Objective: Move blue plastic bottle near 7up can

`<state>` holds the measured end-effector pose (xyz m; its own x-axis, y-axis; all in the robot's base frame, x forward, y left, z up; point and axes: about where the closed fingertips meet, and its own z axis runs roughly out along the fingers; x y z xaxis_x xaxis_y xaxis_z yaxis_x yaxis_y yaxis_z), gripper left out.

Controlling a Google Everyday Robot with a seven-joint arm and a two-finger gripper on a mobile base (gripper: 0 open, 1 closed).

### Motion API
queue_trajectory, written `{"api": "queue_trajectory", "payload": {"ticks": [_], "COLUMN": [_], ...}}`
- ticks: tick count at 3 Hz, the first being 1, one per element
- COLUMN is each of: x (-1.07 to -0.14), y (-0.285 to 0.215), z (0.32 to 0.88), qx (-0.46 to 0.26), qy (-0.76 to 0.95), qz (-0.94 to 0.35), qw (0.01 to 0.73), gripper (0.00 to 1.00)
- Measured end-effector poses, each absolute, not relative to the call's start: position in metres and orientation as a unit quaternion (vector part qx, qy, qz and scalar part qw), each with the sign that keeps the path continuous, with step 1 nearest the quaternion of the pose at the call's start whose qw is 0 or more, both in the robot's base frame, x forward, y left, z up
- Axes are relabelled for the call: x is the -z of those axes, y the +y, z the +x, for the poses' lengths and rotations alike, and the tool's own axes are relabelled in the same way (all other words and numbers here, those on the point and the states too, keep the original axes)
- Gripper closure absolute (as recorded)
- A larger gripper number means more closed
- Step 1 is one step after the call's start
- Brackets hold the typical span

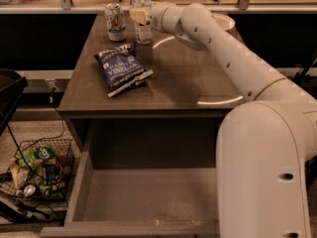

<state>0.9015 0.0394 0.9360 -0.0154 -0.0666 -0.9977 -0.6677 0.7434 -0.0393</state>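
End effector [140,16]: at far end of dark brown desk [188,83], opening around mid-body of tall clear plastic water bottle [143,31]. Bottle upright, base on desk, just beside pale green-and-red 7up can [116,22], narrow gap between. Dark blue chip bag [124,69] lies flat nearer camera, apart from both. Grey drawer [143,197] below desk stands open.
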Motion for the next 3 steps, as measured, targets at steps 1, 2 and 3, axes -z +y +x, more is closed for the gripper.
{"api": "queue_trajectory", "payload": {"ticks": [1, 2, 3], "x": [-0.935, -0.9341, -0.9341], "y": [0.0426, 0.0456, 0.0456], "z": [0.9014, 0.9013, 0.9013], "qx": [-0.234, -0.235, -0.235], "qy": [0.673, 0.673, 0.673], "qz": [-0.274, -0.275, -0.275], "qw": [0.646, 0.645, 0.645], "gripper": [0.13, 0.0, 0.0]}}
